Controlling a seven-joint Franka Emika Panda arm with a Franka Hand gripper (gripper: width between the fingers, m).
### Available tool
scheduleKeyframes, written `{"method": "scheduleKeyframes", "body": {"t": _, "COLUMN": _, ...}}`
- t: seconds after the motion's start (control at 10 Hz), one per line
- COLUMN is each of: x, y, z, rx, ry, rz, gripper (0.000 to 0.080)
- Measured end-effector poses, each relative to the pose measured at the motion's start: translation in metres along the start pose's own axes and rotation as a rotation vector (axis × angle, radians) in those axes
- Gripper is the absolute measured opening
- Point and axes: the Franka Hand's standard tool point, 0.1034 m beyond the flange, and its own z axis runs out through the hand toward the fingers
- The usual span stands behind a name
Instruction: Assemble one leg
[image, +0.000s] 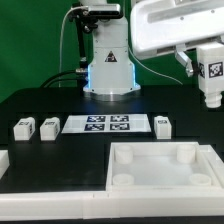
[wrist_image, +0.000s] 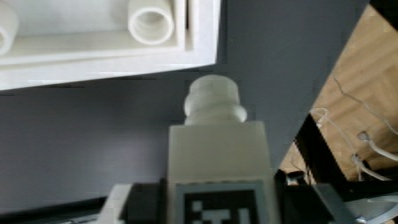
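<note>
The small white elongated plastic leg (image: 210, 92) is up in the hand (image: 211, 78), way out at 3 o'clock in the exterior view. It looks like it's hanging clear of the dark worktop (image: 60, 100). The hand is clamped on the upper end of it, where the black-and-white square tag (wrist_image: 222, 208) is, and the leg points straight down. From the wrist view you can see the free end finishes in a rounded white peg (wrist_image: 214, 98). That peg sits over bare worktop, just off the corner of the big white square tray-like piece (image: 150, 186) with round sockets, not touching it.

Going outward, the thin flat white marker board (image: 108, 124) lies mid-worktop, and the held leg is around 2 o'clock from it. A matching white block (image: 162, 124) sits just beside the board at 3 o'clock. At 9 o'clock there's a second white block (image: 48, 126), with a third white block (image: 22, 127) just past that. The tray piece is near the front edge, about 5 o'clock from the board.
</note>
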Motion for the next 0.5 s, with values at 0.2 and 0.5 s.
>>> {"method": "scheduleKeyframes", "body": {"t": 0.2, "x": 0.003, "y": 0.013, "z": 0.016, "rx": -0.016, "ry": -0.01, "rz": -0.05, "gripper": 0.029}}
{"method": "scheduleKeyframes", "body": {"t": 0.5, "x": 0.04, "y": 0.03, "z": 0.04, "rx": -0.039, "ry": -0.03, "rz": -0.091, "gripper": 0.029}}
